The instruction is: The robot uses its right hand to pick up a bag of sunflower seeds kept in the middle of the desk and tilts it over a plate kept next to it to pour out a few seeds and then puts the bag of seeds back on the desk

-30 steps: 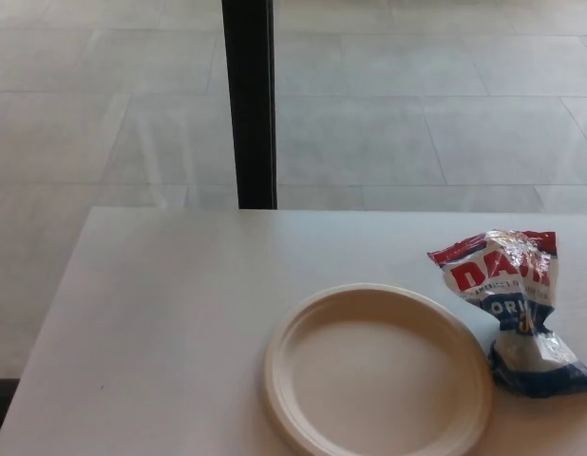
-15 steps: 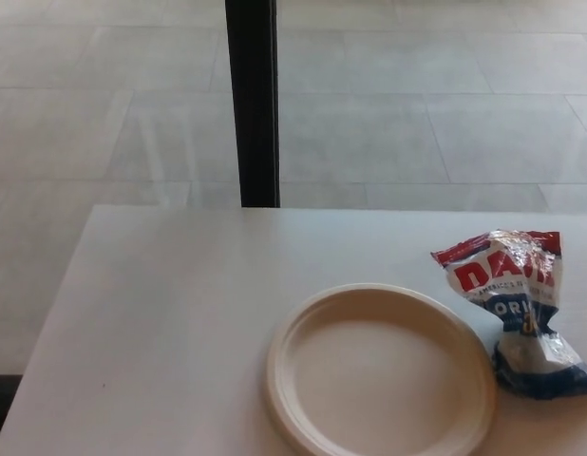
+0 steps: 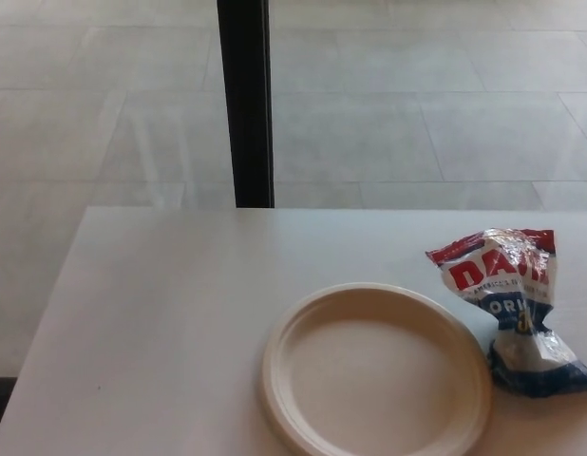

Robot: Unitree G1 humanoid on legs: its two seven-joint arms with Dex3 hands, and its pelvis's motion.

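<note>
The bag of sunflower seeds (image 3: pixel 510 306) lies on the counter (image 3: pixel 170 313) at the right side of the head view. The bag is crumpled and pinched about the middle. Its upper part is red and white with large red lettering, partly readable as "DA". Its lower part is blue and white and spreads flat toward the right edge of the picture. The top edge of the bag carries a red band and stands raised off the counter surface; the bottom end rests on it.

The plate (image 3: pixel 303 332) sits just beside the bag, on the bag's left. It is a round, cream-coloured disposable plate with a raised rim. Its right rim is at the bag's lower left edge; whether the two touch cannot be told. The bowl of the plate holds no visible seeds. The near edge of the plate is cut off by the bottom of the picture.

The counter is white and plain. Its far edge runs across the middle of the picture, and its left edge slants toward the lower left corner.

Beyond the counter, a black vertical post (image 3: pixel 244 100) rises from the far edge to the top of the picture. Behind it lies a floor of large grey tiles (image 3: pixel 417 104).

Neither robot hand shows in the view, so the state of each cannot be told. The bag rests free, with nothing holding it.
</note>
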